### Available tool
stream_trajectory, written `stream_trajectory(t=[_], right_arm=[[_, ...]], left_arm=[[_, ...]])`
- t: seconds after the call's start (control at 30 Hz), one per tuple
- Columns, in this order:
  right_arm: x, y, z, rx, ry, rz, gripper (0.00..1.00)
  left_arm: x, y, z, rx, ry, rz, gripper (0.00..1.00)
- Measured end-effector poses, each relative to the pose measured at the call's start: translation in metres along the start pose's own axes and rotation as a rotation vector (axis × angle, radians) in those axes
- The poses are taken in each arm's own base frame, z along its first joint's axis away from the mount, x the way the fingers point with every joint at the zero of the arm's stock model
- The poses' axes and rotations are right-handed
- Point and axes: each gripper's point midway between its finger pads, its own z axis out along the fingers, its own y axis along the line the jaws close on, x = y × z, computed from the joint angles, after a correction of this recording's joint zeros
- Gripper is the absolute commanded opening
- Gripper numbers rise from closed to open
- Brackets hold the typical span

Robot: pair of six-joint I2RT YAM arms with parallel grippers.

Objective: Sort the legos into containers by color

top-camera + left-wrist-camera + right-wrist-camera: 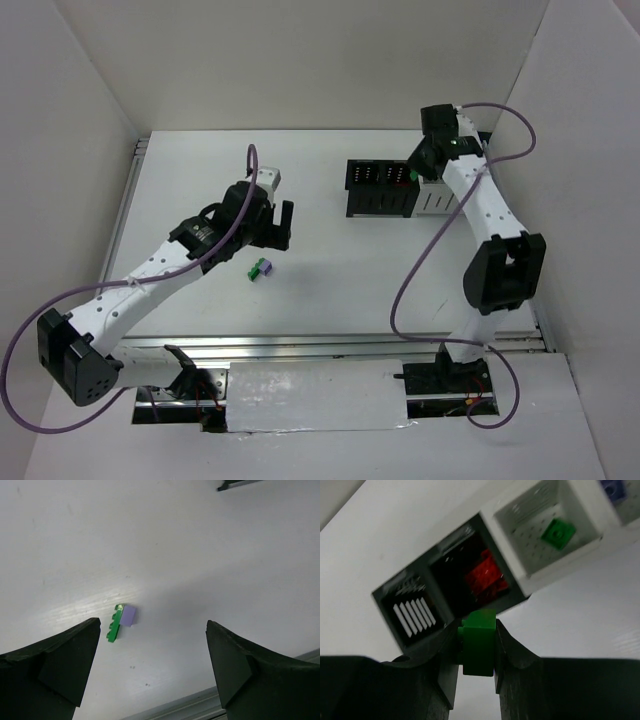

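Right wrist view: we find the right gripper [477, 630] pinching a green lego [479, 652], poised just short of the containers [580, 552].
Reason for hold: we judge it bound for the white bin, where a green brick [558, 531] already lies; red bricks [482, 575] occupy the black bin beside it.
Left gripper [152, 625]: jaws spread wide, holding nothing.
Unsorted legos: a green piece [114, 627] touching a purple piece [129, 615] lies on the table [200, 555] below those jaws, well apart from the containers; likely the next pickup.
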Motion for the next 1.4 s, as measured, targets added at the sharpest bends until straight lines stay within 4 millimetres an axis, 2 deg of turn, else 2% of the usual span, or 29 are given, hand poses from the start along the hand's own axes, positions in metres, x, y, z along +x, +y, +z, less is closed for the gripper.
stream_trajectory(t=[0.13,0.2,0.3,0.33,0.4,0.43,0.67,0.87,1.0,1.1,1.23,1.33,1.4], right_arm=[[-0.026,-0.015,0.039,0.128,-0.044,-0.002,0.03],[-0.034,-0.022,0.049,0.173,-0.058,-0.005,0.06],[-0.042,-0.033,0.054,0.215,-0.072,0.000,0.08],[-0.045,-0.036,0.054,0.224,-0.075,0.001,0.12],[-0.049,-0.043,0.055,0.238,-0.081,0.007,0.34],[-0.051,-0.046,0.055,0.244,-0.083,0.007,0.57],[-0.052,-0.057,0.062,0.270,-0.073,-0.018,0.77],[-0.053,-0.053,0.066,0.253,-0.054,-0.025,0.79],[-0.041,-0.038,0.056,0.166,-0.017,-0.026,0.79],[-0.015,-0.023,0.025,0.062,0.040,-0.053,0.79],[0.020,0.010,-0.030,-0.150,0.095,-0.104,0.79],[0.045,0.022,-0.058,-0.259,0.133,-0.136,0.79],[0.060,0.023,-0.066,-0.301,0.159,-0.153,0.79]], left_arm=[[0.023,0.032,0.004,-0.118,0.088,-0.061,1.00],[0.034,0.042,0.003,-0.150,0.124,-0.079,1.00],[0.045,0.051,-0.001,-0.173,0.164,-0.084,1.00],[0.048,0.053,-0.002,-0.178,0.171,-0.085,0.99],[0.052,0.057,-0.005,-0.183,0.181,-0.089,0.99],[0.054,0.057,-0.007,-0.182,0.185,-0.091,1.00],[0.062,0.057,-0.008,-0.164,0.213,-0.094,0.99],[0.066,0.056,-0.002,-0.145,0.237,-0.078,0.99],[0.083,0.052,0.017,-0.123,0.313,-0.073,0.98],[0.102,0.049,0.033,-0.110,0.389,-0.072,0.92],[0.123,0.050,0.051,-0.096,0.476,-0.059,0.89],[0.135,0.052,0.064,-0.085,0.523,-0.048,0.90],[0.143,0.056,0.073,-0.087,0.556,-0.037,0.89]])
